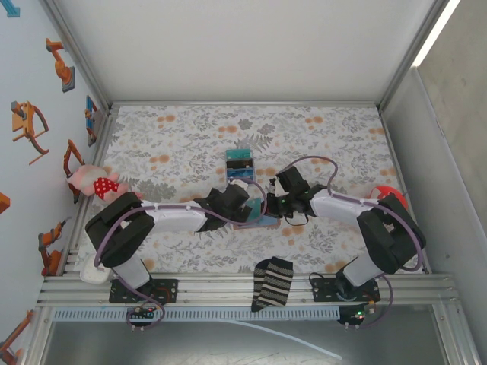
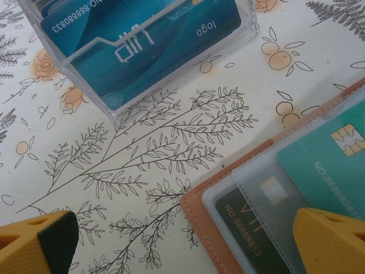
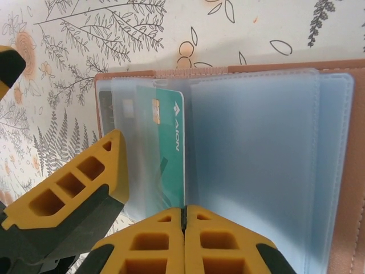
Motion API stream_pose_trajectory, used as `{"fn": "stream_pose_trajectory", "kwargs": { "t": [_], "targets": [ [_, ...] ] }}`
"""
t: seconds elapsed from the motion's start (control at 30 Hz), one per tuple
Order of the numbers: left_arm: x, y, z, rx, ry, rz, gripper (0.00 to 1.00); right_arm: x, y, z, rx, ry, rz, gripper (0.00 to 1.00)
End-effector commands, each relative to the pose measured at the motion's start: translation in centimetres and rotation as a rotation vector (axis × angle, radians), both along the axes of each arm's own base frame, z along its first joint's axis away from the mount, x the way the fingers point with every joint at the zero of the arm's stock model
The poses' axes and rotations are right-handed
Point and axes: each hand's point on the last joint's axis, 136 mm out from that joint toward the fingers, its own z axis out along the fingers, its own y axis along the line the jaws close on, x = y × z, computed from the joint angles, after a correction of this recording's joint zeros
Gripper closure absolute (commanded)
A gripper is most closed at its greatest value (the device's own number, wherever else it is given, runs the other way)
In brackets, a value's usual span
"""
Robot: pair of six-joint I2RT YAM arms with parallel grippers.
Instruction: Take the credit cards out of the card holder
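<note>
The tan card holder (image 3: 342,171) lies open on the floral cloth, its pale blue clear sleeves facing up. A teal credit card (image 3: 168,148) sticks out of a sleeve. That card's near edge runs into the seam of my right gripper (image 3: 184,225), which is shut on it. A dark credit card (image 2: 251,228) sits in the sleeve next to the teal one (image 2: 331,160). My left gripper (image 2: 185,245) hovers open over the holder's corner (image 2: 199,205), one finger (image 3: 85,182) resting beside the sleeves. In the top view both grippers meet over the holder (image 1: 266,222).
A clear plastic box (image 2: 142,51) of blue cards stands just beyond the holder (image 1: 240,163). A striped sock (image 1: 272,283) lies at the near edge, a pink plush toy (image 1: 91,181) at the left wall, and a red object (image 1: 388,194) at the right.
</note>
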Motion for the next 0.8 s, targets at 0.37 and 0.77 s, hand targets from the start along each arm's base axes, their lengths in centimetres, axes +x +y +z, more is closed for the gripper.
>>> {"fn": "stream_pose_trajectory", "kwargs": {
  "t": [0.37,0.77],
  "targets": [
    [-0.5,-0.4,-0.3,0.025,0.02,-0.017,0.03,0.4,2.0,1.5,0.181,-0.052,0.014,0.84],
    [-0.7,-0.4,-0.5,-0.002,0.028,-0.008,0.03,0.5,2.7,0.2,0.231,-0.021,0.002,0.84]
  ]
}}
